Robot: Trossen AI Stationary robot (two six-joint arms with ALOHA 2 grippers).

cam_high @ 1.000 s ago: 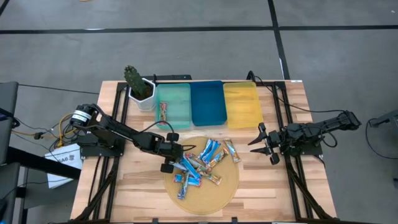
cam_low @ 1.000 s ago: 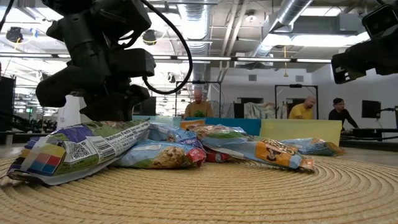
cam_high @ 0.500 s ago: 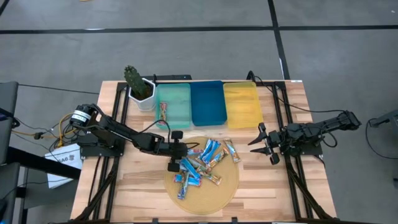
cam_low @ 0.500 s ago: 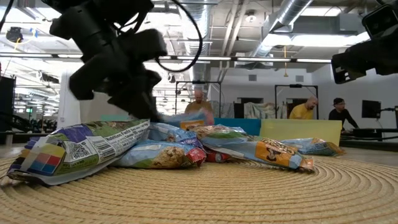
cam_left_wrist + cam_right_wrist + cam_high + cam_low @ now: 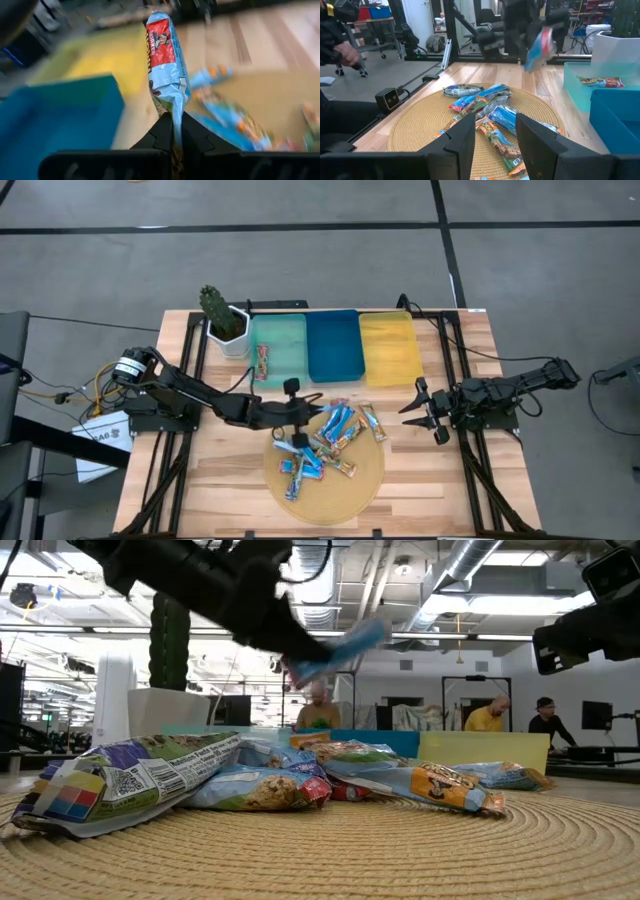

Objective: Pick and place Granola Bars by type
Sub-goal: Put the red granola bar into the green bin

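Several foil-wrapped granola bars [image 5: 322,442], mostly blue-white and some orange, lie heaped on a round woven mat [image 5: 360,480]. One more bar [image 5: 263,361] lies in the teal tray [image 5: 280,340]. My left gripper [image 5: 297,406] hovers over the mat's far left edge, shut on a light-blue bar with a red patch [image 5: 166,60]; the low view shows this bar [image 5: 345,643] raised above the heap. My right gripper [image 5: 422,411] waits open just right of the mat, touching nothing. My left gripper pinches the light-blue bar by one end [image 5: 176,131] between its two fingers [image 5: 161,134]. The bar sticks out beyond the fingertips, along the fingers, its free end with the red patch [image 5: 161,42] farthest out. It is lifted clear of the heap and the mat.
The blue tray [image 5: 334,345] and yellow tray [image 5: 390,348] stand in a row with the teal one at the far edge. A cactus in a white pot [image 5: 224,323] stands left of the teal tray. People [image 5: 490,715] are in the room beyond the table.
My left gripper has risen from the left part of the heap with the light-blue bar and moved a little toward the far edge and the trays, tipping up as it went. The bar is now lifted clear. The other bars stay where they were.
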